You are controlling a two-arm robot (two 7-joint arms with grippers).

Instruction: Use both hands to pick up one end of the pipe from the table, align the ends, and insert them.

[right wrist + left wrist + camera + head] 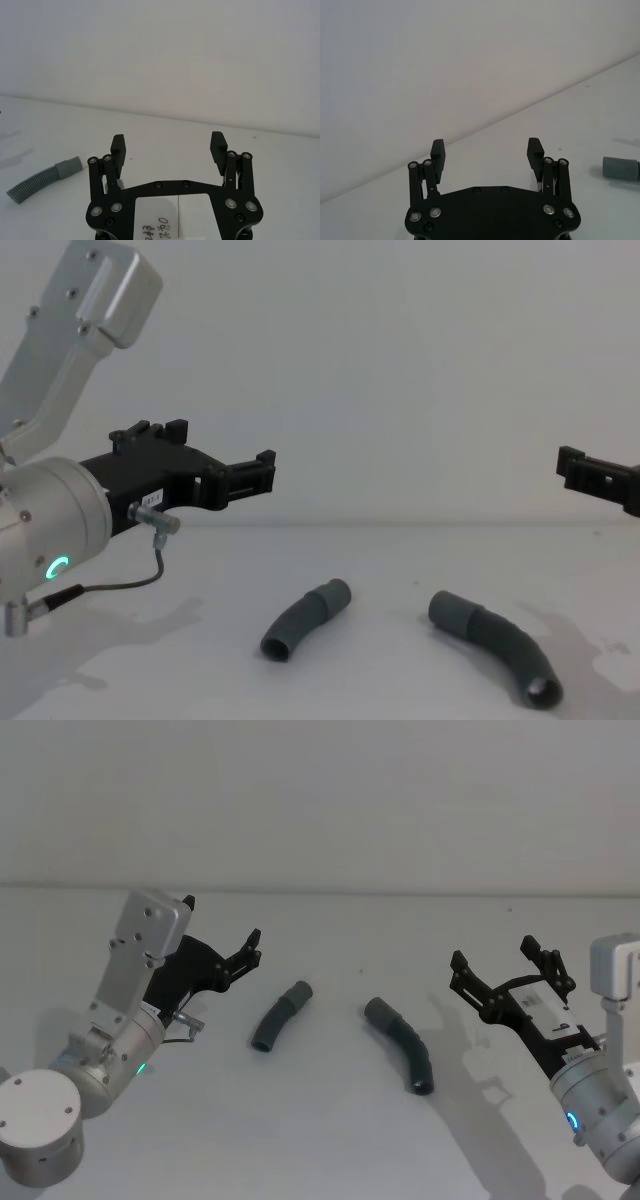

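Two curved dark-grey pipe pieces lie on the white table point(330, 1140), apart from each other. The left piece point(281, 1016) point(305, 618) points its cuff up and to the right. The right piece point(401, 1044) point(495, 643) lies with one cuff toward the middle and its open end toward me. My left gripper point(252, 948) point(486, 147) point(262, 468) hovers open, left of the left piece, holding nothing. My right gripper point(492, 952) point(168, 142) point(575, 465) hovers open, right of the right piece, also holding nothing. A grey cuff point(620, 168) shows in the left wrist view, and a ribbed piece with its cuff point(42, 179) in the right wrist view.
A pale wall point(320, 800) rises behind the table's far edge. Bare white surface lies between the two pieces and in front of them. A thin cable point(120, 585) hangs from the left wrist.
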